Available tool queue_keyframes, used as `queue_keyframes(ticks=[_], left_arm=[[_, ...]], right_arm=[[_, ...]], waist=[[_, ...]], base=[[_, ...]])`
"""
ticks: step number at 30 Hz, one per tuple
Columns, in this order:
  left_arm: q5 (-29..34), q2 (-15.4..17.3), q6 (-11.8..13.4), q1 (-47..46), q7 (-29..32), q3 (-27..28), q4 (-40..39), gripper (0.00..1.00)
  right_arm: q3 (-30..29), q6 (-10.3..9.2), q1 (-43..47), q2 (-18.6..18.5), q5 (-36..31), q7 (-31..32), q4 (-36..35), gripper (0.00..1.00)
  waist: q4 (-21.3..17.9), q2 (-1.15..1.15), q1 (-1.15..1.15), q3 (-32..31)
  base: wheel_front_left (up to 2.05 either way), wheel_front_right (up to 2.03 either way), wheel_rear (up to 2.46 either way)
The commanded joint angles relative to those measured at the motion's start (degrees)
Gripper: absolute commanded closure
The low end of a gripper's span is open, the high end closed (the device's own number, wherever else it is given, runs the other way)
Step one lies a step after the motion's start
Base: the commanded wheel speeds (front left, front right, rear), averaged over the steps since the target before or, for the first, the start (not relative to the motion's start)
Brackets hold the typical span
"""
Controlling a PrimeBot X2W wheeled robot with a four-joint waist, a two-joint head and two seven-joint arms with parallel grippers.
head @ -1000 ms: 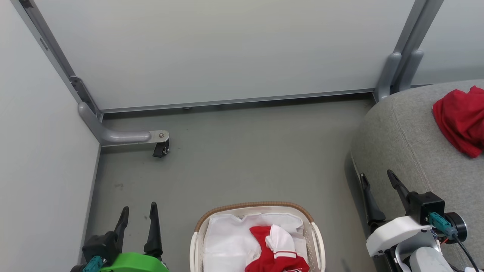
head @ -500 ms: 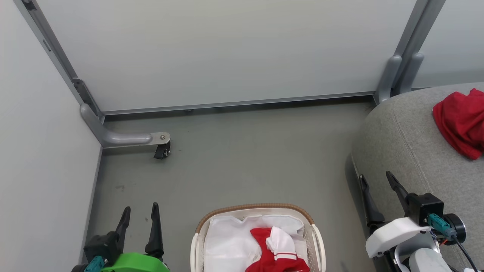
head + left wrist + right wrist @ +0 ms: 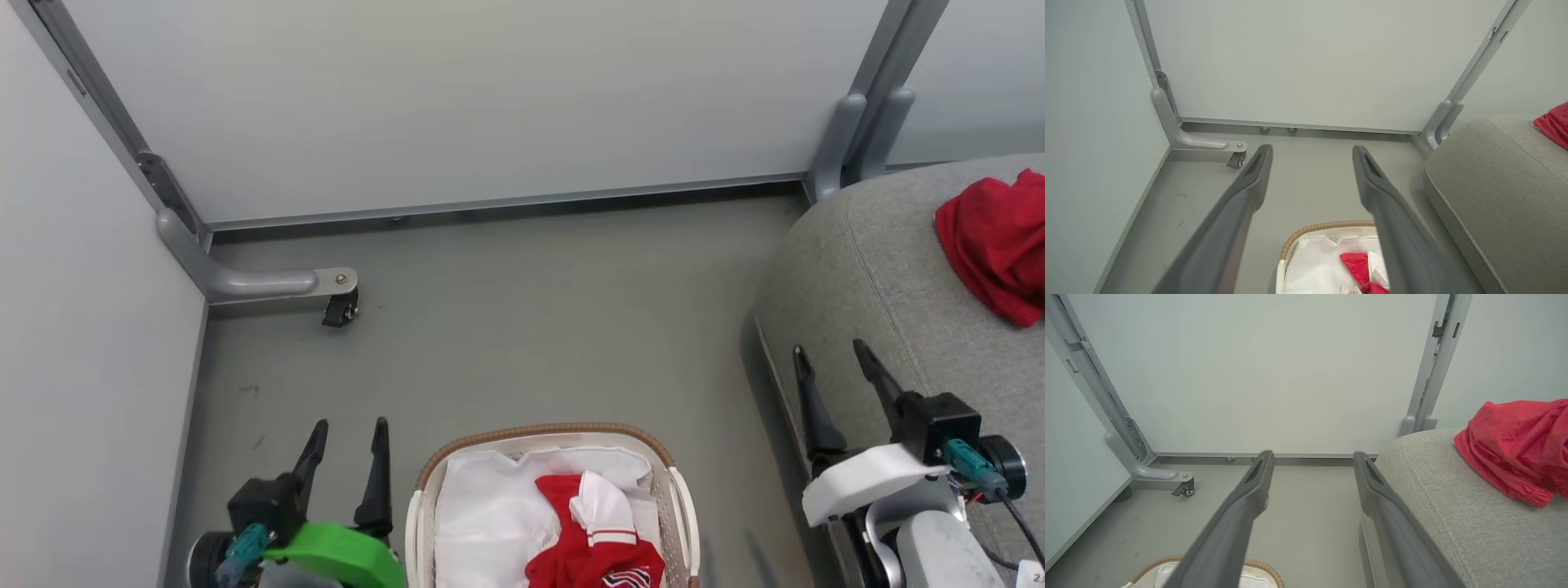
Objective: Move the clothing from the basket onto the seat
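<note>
Head view shows the left gripper [image 3: 351,423] beside the basket [image 3: 555,429] and the right gripper [image 3: 829,347] by the seat [image 3: 882,269], both spread wide, holding nothing.

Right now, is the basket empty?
Not empty: red-and-white clothing lies bunched inside the basket, on its white liner.
</note>
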Motion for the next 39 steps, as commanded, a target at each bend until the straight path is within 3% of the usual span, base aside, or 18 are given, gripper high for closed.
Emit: queue_keyframes(ticks=[1,8,18,28,39], left_arm=[[0.1,0.1,-0.4,-2.0,0.0,-1.2,0.8,0.0],[-1.9,0.1,-0.9,-11.7,0.0,-12.4,9.4,0.0],[-5.8,0.2,-0.3,-26.3,3.8,-28.8,23.4,0.0],[-11.2,0.2,-0.3,-33.0,7.3,-37.6,30.9,0.0],[-15.1,0.2,0.0,-37.3,8.3,-44.3,34.9,0.0]], right_arm=[[-0.8,-0.07,-1.0,-0.3,-0.4,-0.1,-0.5,0.0],[-3.7,-0.07,-5.8,-0.2,-2.3,-0.1,-3.9,0.0],[-2.9,-0.07,-13.6,-0.2,-2.8,-0.1,-10.4,0.0],[-2.4,-0.07,-19.2,-0.2,0.0,-0.1,-15.0,0.0],[-0.9,-0.07,-22.0,-0.2,1.9,-0.1,-17.4,0.0]], waist=[[-0.9,0.0,0.0,2.2],[-3.3,0.0,0.0,10.1],[-9.9,0.0,0.0,25.5],[-14.6,0.0,0.0,37.5],[-17.1,0.0,0.0,45.3]], base=[[0.0,0.0,0.0],[0.0,0.0,0.0],[0.0,0.0,0.0],[0.0,0.0,0.0],[0.0,0.0,0.0]])
